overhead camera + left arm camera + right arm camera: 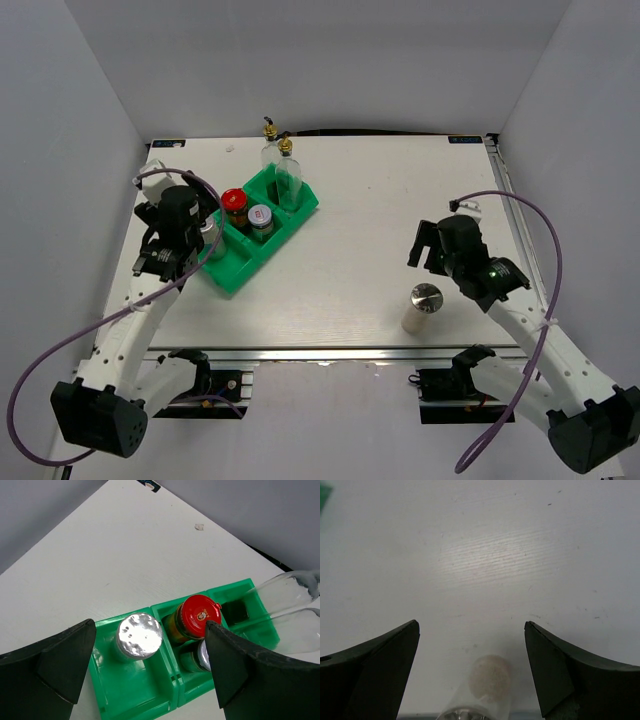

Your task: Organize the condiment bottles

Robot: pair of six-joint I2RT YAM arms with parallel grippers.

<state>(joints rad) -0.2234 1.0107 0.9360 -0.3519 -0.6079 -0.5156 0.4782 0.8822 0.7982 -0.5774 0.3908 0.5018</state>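
Note:
The green tray [232, 272] holds a red-lidded dark jar [234, 203], a white-lidded small jar [261, 217] and a silver-capped shaker [210, 234]. Two clear glass bottles with gold pourers [288, 172] [270, 148] stand at its far end. My left gripper [200, 243] is open, jaws wide apart above the shaker [139, 636], beside the red lid [199, 615]. The second silver-capped shaker [427, 305] stands on the table at the front right. My right gripper [422, 245] is open and empty just beyond it. That shaker shows at the bottom of the right wrist view [489, 686].
The tray [125, 690] lies diagonally at the table's left. The white-lidded jar is partly hidden behind my left gripper's right finger [240, 670]. White walls close in the table on three sides. A metal rail runs along the front edge [330, 352].

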